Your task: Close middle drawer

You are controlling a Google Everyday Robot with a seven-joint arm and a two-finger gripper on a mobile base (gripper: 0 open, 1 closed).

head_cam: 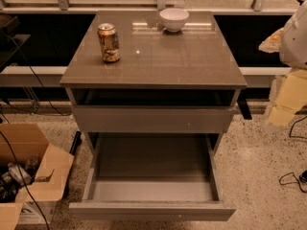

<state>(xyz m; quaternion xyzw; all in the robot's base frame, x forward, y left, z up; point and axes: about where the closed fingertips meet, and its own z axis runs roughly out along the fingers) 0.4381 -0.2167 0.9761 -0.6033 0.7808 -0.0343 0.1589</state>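
Am seeing middle drawer [152, 210] sitting pulled far out below upper front [152, 120]: flat matte grey face, boxy grey interior showing. Gripper [287, 99] hanging at right edge, pale tan, blocky, well apart from drawer; it is fully open. Cylindrical can [109, 42] and round white bowl [174, 19] standing on glossy desk [168, 61].

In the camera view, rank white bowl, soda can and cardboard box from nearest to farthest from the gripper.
Gripper at right edge.
1. White bowl, back of cabinet top.
2. Soda can, cabinet top's left.
3. Cardboard box, floor, far left.
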